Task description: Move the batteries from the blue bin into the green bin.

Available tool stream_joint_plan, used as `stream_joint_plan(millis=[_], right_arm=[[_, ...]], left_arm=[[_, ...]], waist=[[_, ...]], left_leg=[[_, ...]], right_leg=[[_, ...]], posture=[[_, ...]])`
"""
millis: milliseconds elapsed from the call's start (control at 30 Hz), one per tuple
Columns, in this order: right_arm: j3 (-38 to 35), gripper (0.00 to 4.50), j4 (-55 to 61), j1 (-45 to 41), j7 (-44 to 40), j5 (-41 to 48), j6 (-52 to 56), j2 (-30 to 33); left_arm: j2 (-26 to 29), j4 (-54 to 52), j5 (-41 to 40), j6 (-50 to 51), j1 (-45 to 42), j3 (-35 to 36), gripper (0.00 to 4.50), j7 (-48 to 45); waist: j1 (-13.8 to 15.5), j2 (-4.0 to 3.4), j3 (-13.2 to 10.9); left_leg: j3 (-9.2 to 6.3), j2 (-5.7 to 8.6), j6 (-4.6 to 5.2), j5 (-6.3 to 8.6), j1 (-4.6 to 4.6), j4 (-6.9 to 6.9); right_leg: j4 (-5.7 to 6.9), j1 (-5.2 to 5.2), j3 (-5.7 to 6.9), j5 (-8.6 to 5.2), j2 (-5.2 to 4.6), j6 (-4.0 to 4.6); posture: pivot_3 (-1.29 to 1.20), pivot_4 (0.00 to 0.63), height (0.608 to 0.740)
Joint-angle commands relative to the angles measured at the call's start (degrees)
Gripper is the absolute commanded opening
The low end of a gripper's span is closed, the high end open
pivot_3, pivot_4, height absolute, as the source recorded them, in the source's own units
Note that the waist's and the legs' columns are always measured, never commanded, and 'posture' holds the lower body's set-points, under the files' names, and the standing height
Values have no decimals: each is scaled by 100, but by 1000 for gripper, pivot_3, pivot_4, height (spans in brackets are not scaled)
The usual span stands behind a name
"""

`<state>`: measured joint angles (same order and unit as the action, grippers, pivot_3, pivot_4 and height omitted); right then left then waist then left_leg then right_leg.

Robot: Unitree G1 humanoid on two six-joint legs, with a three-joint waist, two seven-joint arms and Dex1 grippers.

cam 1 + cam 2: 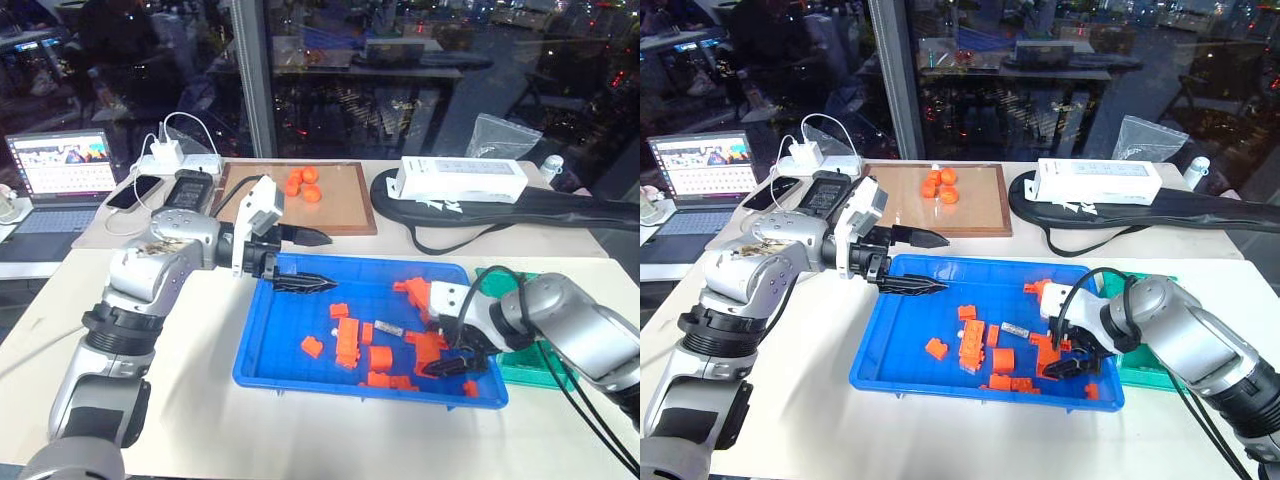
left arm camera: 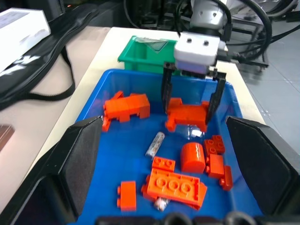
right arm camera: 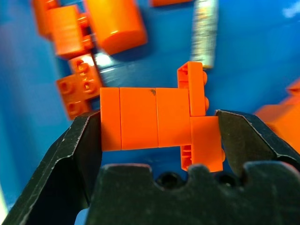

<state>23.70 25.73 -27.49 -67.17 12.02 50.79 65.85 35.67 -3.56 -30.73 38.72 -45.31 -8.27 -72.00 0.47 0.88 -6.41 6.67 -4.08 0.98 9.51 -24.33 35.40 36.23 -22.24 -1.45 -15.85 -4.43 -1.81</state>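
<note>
The blue bin (image 1: 290, 345) lies in the middle of the table, holding several orange blocks and a silver battery (image 2: 155, 144) near its centre. The end of a second battery (image 2: 161, 203) pokes out from under an orange plate. My right gripper (image 1: 450, 365) points down into the bin's right end. It is shut on an orange block assembly (image 3: 154, 124), with a finger against each end of it. The first battery (image 3: 205, 33) lies just beyond that block. My left gripper (image 1: 330, 262) hangs open over the bin's far left corner, holding nothing. The green bin (image 2: 140, 54) stands against the blue bin's right side, partly hidden behind my right arm.
A brown wooden tray (image 1: 340, 222) with orange pieces stands behind the blue bin. To its right are a white box (image 1: 460, 180) and a black bag (image 1: 560, 208). A laptop (image 1: 62, 170), a phone and a charger sit at the far left.
</note>
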Motion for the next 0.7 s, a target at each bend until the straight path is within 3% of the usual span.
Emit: stream_joint_plan(millis=[33, 67, 500, 700], right_arm=[[-148, 3592, 173, 63, -219, -37, -98, 298], [-221, 4046, 139, 61, -309, 4, -102, 391], [-565, 4046, -306, -542, -726, 280, -97, 259], [-521, 4046, -333, -464, -424, 174, -160, -83]], left_arm=[[8, -48, 1, -87, -127, 24, 4500, -56], [14, -57, -3, -70, -116, 19, 4500, -66], [122, -192, -19, 31, -5, 60, 4500, -69], [179, -251, -38, 57, 27, 72, 4500, -43]], waist=[[4, 0, 0], [5, 0, 0], [4, 1, 0], [14, 1, 0]], left_leg=[[0, 0, 0, 0, 0, 0], [0, 0, 0, 0, 0, 0], [-3, -1, 0, 0, 0, 0], [-3, 0, 0, 0, 0, 1]], right_leg=[[-1, 0, 1, 0, 1, 0], [-1, 1, 1, 0, 0, 0], [-2, 0, 0, -1, -1, 1], [-2, 1, 0, 0, -2, 1]], posture=[[0, 150, 699], [0, 150, 699], [0, 150, 699], [0, 150, 699]])
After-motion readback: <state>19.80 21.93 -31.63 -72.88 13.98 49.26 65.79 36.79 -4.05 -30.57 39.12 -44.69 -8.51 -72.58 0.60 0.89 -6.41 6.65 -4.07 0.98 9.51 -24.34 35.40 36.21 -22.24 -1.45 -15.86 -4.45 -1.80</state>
